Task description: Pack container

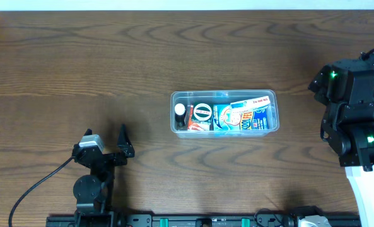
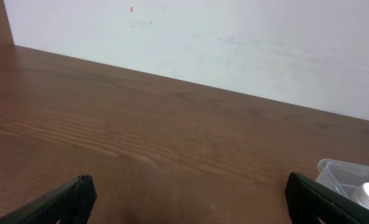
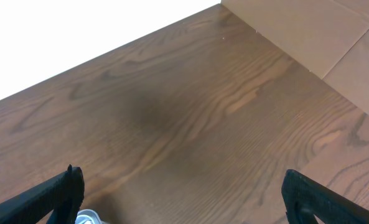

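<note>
We see the clear container (image 1: 221, 93) at the middle of the brown wooden desk (image 1: 111, 63), already holding several things.
Inside it we make out a white-capped bottle (image 1: 180, 110) at the left end, a round black-and-white item (image 1: 202, 113) beside it and blue packets (image 1: 237, 117) filling the right. The left end effector (image 1: 105, 131) sits near and left, well apart from the tub, fingers spread. The right arm (image 1: 354, 107) stands at the right edge.

Packet labels (image 1: 250, 118) in container (image 1: 224, 93), too small, unreadable
</note>
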